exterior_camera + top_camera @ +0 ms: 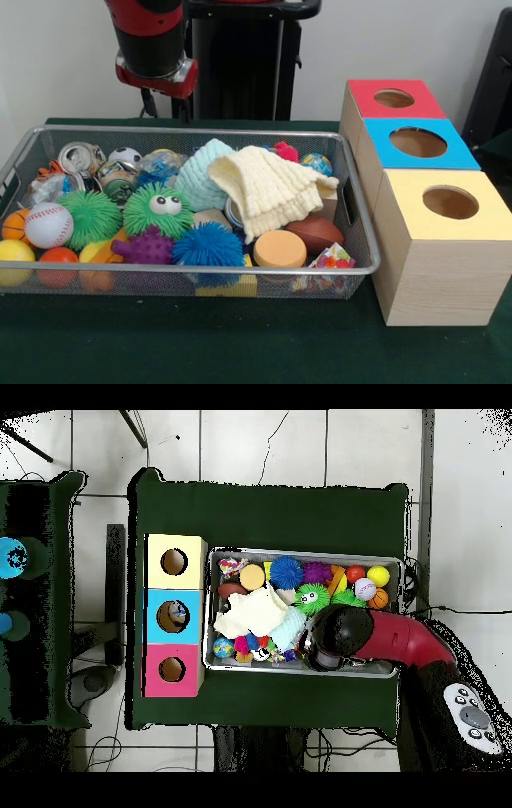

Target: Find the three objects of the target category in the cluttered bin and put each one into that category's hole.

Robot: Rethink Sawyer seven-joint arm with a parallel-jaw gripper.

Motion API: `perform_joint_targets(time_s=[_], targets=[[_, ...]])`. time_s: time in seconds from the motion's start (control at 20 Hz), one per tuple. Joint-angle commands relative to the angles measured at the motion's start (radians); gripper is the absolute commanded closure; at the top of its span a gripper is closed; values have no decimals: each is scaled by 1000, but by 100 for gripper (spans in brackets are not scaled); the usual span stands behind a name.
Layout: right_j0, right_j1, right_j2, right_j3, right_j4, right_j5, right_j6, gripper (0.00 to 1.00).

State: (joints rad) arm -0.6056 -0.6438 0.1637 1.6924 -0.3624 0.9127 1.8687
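Green cloth covered the table [240, 352] where a mesh bin [356, 268] sat crammed with toys beside three holed boxes [436, 240]. One object already lay in the blue box (target category unclear). The gripper [322, 652] hovered over the bin, wide open.

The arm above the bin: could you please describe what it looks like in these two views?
The arm is a thick, rounded cylinder with a glossy red shell and a black middle section, ending in a red collar with a pale rim. From overhead it shows as a red link with a black, rounded end. Dark pincer fingers show below the collar, but no cables or markings can be made out.
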Motion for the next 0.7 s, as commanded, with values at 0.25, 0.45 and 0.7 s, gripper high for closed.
perform_joint_targets(time_s=[0.25, 0.45, 0.7], targets=[[53, 99, -38, -44, 51, -168, 220, 0], [87, 50, -85, -26, 40, -244, 248, 0], [90, -123, -82, -11, -2, -335, 122, 0]])
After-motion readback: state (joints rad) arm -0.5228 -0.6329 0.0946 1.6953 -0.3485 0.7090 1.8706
